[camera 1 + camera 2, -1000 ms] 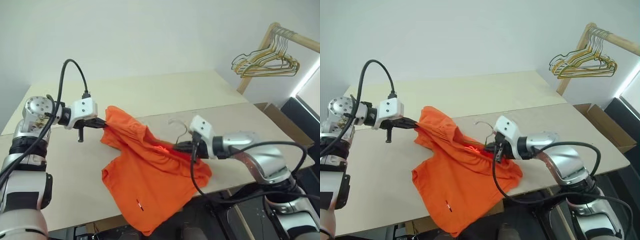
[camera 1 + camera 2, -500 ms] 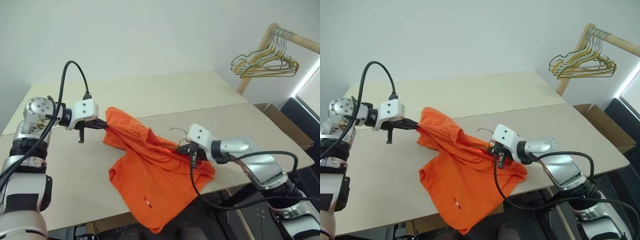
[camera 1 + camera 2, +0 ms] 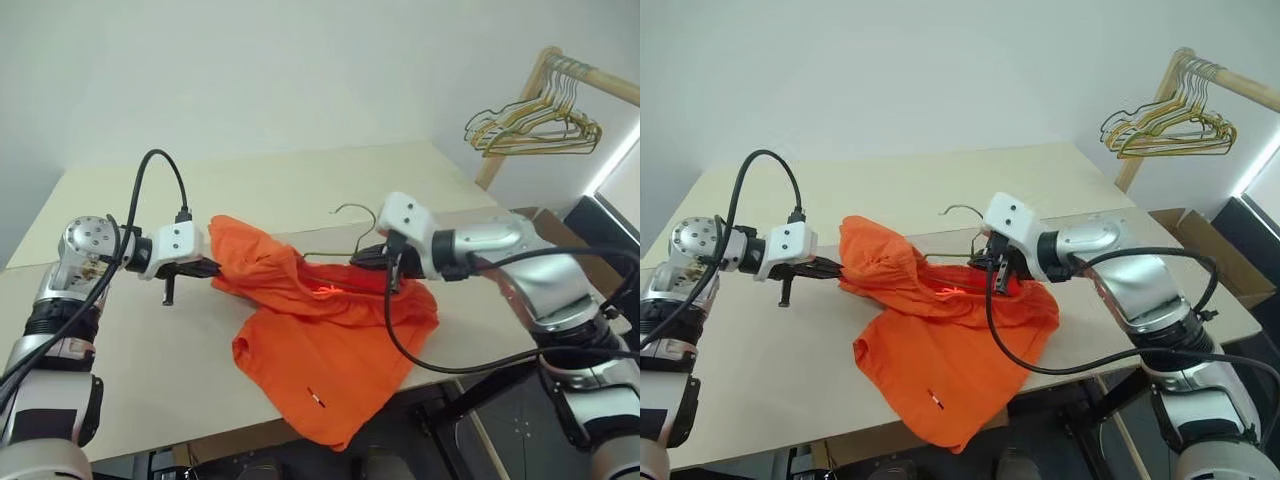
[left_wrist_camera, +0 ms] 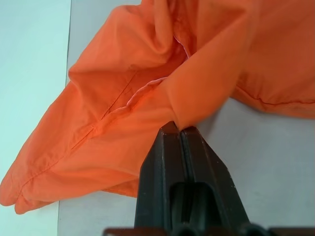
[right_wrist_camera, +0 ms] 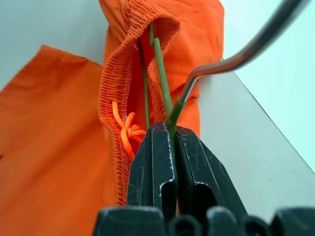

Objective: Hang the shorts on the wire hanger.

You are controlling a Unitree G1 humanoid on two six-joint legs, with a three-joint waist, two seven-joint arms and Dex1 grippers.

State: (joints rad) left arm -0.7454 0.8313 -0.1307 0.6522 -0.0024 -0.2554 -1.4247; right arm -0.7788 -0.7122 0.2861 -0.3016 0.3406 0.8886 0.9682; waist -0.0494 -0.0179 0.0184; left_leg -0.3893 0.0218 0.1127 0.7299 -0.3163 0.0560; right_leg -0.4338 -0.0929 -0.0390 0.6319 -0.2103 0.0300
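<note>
While the left gripper (image 3: 210, 268) stays pinched tight on a fold of the bright orange soft fabric shorts (image 3: 325, 345), these now lie further right on the pale wooden table (image 3: 300, 190), one leg hanging over its front edge. The right gripper (image 3: 362, 258) has risen, fingers clamped on the thin olive-grey wire hanger (image 5: 162, 78), whose wire runs inside the elastic waistband; its hook (image 3: 352, 210) stands higher than before.

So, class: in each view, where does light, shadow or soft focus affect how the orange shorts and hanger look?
Left eye view: even light, bright strip at the right edge, bright orange fabric shorts casting soft shadow on the pale wooden table. Right wrist view: thin metal wire hanger hook soft, catching a highlight. Left wrist view: shorts sharp.
</note>
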